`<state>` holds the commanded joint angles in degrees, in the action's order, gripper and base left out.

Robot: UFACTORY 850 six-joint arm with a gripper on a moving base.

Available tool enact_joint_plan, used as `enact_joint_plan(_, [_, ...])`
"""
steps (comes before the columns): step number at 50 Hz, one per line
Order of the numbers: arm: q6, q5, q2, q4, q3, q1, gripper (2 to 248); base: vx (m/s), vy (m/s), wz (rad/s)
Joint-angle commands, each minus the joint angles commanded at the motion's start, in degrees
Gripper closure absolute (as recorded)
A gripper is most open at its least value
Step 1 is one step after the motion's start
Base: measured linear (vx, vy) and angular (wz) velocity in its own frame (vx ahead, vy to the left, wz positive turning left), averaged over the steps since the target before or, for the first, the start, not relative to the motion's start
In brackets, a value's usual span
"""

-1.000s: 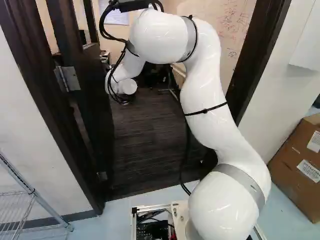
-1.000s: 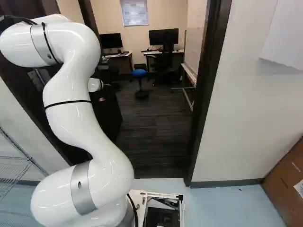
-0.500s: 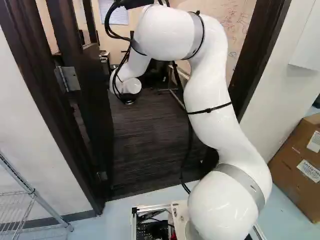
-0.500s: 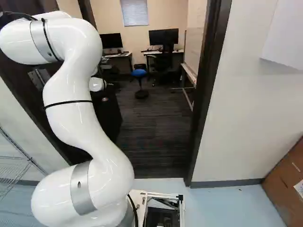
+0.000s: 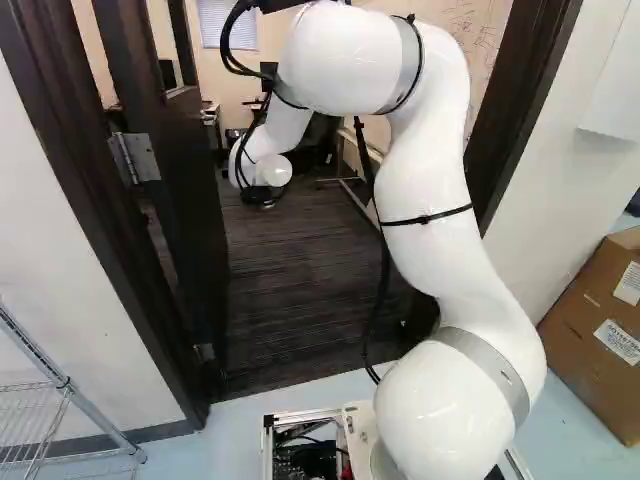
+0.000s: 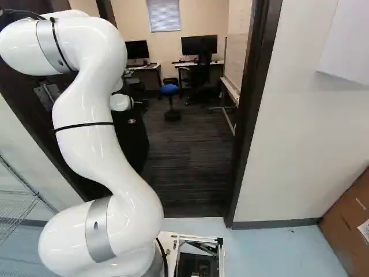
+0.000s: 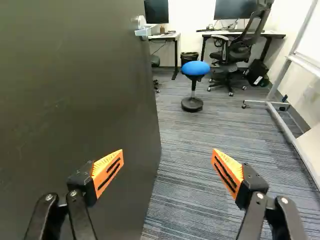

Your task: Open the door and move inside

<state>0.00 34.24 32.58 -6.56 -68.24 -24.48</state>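
Note:
At the left of the left base view the dark door stands swung inward on its hinge, leaving the doorway open. The end of my gripper shows only as a dark part below the white wrist, right of the door; its fingertips are hidden there. In the wrist view the gripper has its fingers wide apart with nothing held. One finger is in front of the door face, the other over the carpet. The metal door handle is ahead, at the door's far edge.
Dark door frame posts flank the opening, the right one beside a white wall. Inside are a blue stool, an office chair, desks and a whiteboard stand. Cardboard boxes and a wire shelf stand outside.
My arm's wrist and upper part have shifted rightward in the left base view, widening the gap to the door. The base and door look unmoved.

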Motion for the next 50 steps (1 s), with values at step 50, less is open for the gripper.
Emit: enact_joint_plan(50, [0.0, 0.0, -3.37, 4.61, 4.41, 4.62, 3, 0.0, 0.0, 0.0])
